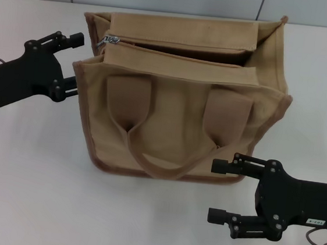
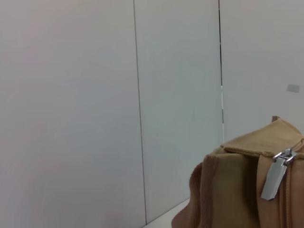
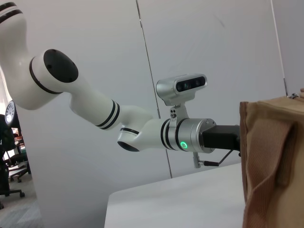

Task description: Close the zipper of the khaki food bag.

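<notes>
At the left of the head view, the left end effector [image 1: 75,59] hangs with fingers spread, just beside the khaki food bag [image 1: 180,101] on the white bench [image 1: 27,190]. The zipper [image 1: 176,52] runs left to right across the bag's top, its pull tab [image 1: 105,41] at the left end, nearest this arm. At lower right, the right end effector [image 1: 219,190] is also spread, before the bag's front.

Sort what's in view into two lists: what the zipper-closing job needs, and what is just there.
For the job:
- khaki food bag, upright
- zipper, pull tab at the bag's left end
- left gripper, open beside that end
- right gripper, open by the bag's front right corner

Just there:
- white table
- wall panels
</notes>
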Motion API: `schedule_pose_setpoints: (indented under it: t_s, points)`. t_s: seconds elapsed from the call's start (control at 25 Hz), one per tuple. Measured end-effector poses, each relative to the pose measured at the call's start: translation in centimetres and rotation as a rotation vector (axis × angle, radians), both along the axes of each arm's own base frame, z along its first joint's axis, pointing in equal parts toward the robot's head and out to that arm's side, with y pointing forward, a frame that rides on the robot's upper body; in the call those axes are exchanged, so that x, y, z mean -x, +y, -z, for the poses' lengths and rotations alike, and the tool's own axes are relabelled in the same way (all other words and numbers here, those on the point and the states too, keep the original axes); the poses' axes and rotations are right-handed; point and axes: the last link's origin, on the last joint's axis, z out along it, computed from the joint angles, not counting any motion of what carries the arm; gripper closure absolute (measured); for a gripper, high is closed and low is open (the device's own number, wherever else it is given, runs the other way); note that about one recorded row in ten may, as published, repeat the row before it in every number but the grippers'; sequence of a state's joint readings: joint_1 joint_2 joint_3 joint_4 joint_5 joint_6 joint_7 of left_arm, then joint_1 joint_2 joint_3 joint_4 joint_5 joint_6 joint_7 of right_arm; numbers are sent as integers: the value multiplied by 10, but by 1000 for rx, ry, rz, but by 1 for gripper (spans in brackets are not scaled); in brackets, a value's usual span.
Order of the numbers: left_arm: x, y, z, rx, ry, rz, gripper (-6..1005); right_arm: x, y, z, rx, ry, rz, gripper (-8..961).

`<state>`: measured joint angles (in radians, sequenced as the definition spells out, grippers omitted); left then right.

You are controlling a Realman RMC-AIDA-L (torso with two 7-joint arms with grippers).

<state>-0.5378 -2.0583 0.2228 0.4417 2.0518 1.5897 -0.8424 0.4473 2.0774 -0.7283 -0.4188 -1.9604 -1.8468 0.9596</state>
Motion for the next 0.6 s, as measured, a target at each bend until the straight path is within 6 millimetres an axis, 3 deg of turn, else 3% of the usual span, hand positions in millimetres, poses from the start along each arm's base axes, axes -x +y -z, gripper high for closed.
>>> schedule_pose_setpoints:
  t_s: [0.6]
  points:
    - [0, 1, -6, -5, -27, -12, 362, 1, 2, -1, -2, 0, -4, 137]
